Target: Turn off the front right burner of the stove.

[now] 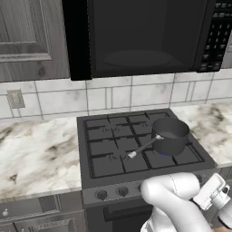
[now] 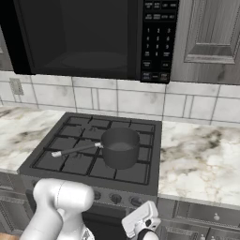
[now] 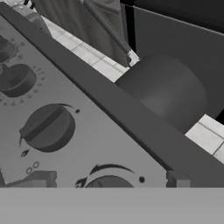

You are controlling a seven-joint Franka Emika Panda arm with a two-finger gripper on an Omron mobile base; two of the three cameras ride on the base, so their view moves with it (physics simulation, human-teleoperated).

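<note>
At the control panel [image 3: 87, 144] of the stove [image 1: 90, 149], gripper [image 3: 107, 181] tips stand spread either side of the lowest round knob [image 3: 108, 183], holding nothing; judged step: closing in on the knob, next a squeeze and twist. Panel matte grey, knobs ribbed and dark; beyond, a dark steel saucepan [image 1: 170, 135] sits on the front right burner [image 1: 162, 155], which glows blue beneath it, inside black cast-iron grates [image 1: 108, 149].

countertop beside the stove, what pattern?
White-and-brown veined marble countertop, showing best in the right base view.

2 base views flank the stove [image 1: 136, 145]; hand view sits close against its knobs [image 3: 48, 127].
</note>
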